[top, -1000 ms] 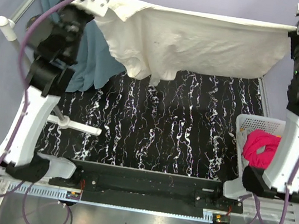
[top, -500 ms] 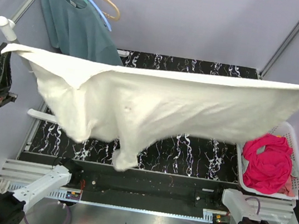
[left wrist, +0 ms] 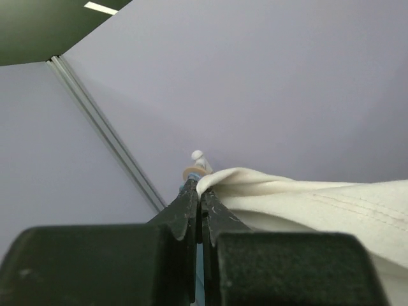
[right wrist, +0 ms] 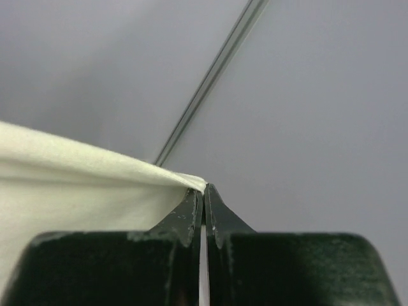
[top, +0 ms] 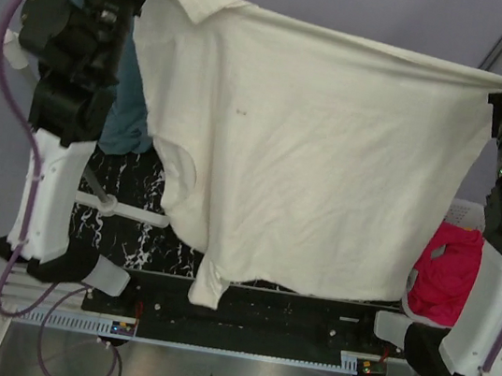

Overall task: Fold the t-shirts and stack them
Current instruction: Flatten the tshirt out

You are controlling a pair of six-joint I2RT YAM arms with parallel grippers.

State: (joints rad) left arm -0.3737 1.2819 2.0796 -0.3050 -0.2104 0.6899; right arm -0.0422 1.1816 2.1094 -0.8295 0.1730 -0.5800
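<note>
Most tabletop [top: 129, 245] behind cream t-shirt [top: 312, 159]

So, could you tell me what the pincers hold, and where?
The cream t-shirt: left pincer and right pincer each pinch one end of its upper edge.

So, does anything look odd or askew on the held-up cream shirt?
Yes. The cream t-shirt hangs sideways, its top edge sloping down to the right, and one sleeve dangles at the bottom left. A small dark speck also marks the cloth.
</note>
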